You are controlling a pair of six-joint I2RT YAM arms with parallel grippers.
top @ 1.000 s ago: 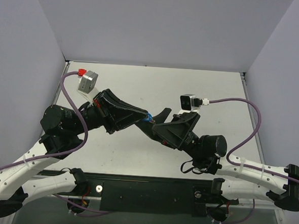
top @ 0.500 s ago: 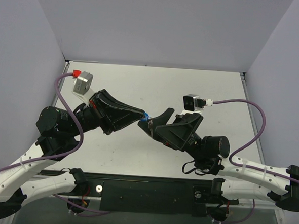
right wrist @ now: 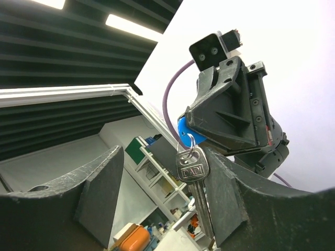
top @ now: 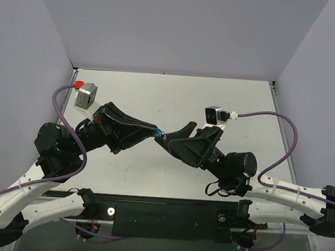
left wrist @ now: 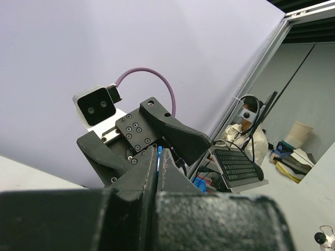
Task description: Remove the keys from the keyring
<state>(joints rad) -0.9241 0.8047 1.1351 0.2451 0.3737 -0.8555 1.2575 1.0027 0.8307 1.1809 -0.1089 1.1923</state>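
My left gripper [top: 154, 130] is shut on the blue tag [top: 158, 131] of the keyring and holds it in the air above the table's middle. In the left wrist view only a thin blue sliver of the tag [left wrist: 159, 156] shows between the closed fingers [left wrist: 141, 178]. In the right wrist view the tag [right wrist: 184, 134] carries a thin metal ring [right wrist: 191, 146], and the silver key [right wrist: 193, 168] hangs from it. My right gripper [right wrist: 162, 157] is open around the key. The key's blade lies against the inner face of one of its fingers [right wrist: 230, 204]. In the top view the right gripper [top: 175, 133] faces the left one tip to tip.
Both arms meet over the white table [top: 231, 101], which has grey walls at the left, back and right. A black bar [top: 167, 216] runs along the near edge by the arm bases. Purple cables [top: 281, 132] loop off both wrists.
The left gripper with the blue tag has drifted a little to the left, and the right gripper has hardly moved. The left gripper is still shut, and the right one has closed partway.
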